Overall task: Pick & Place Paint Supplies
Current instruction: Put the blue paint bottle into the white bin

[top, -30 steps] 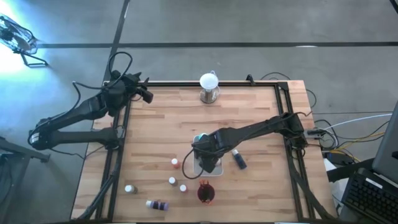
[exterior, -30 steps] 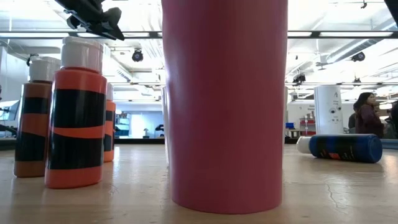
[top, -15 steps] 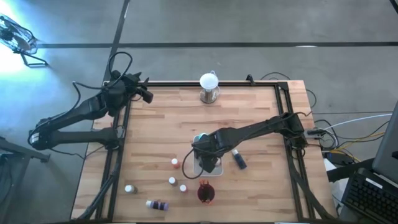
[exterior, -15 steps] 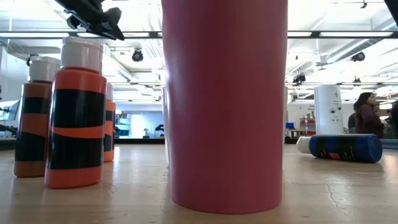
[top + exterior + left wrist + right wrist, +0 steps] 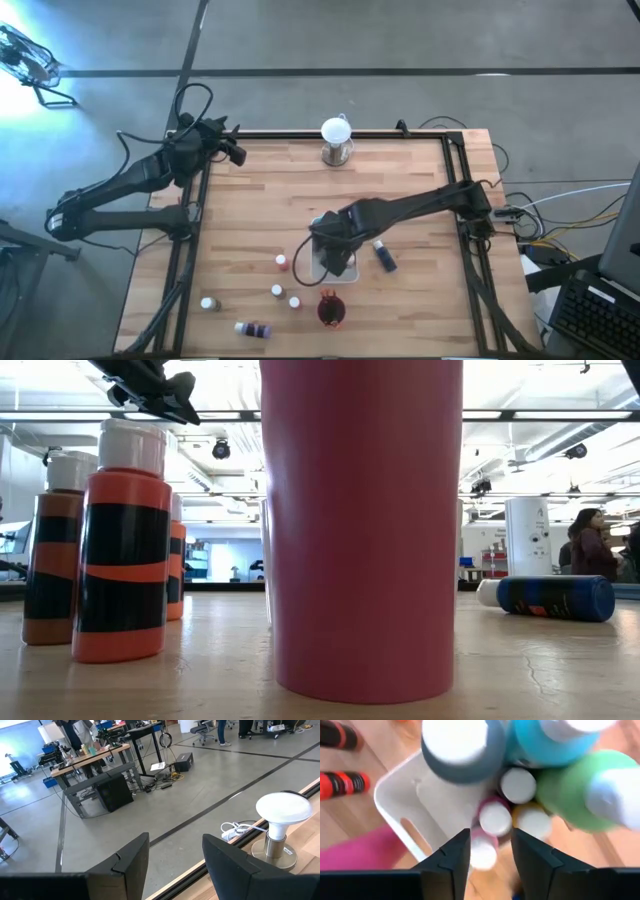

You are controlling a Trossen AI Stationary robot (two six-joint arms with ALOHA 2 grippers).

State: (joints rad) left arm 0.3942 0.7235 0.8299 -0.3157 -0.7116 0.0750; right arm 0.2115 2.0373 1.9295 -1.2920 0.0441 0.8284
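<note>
Nothing on the table had visibly moved since a second earlier. Near the front edge stood orange paint bottles [image 5: 122,540], labels unreadable, and a dark red cup [image 5: 329,310]. Above the white tray [image 5: 400,815], the right gripper [image 5: 490,845] hung, fingers apart, over capped bottles [image 5: 519,785]. Far left, the left gripper [image 5: 175,857] waited, parted and empty.

The left gripper [image 5: 238,155] is parked at the far left corner, fingers apart. The right gripper [image 5: 490,851] is pointed straight down mid-table, fingers apart and empty.
</note>
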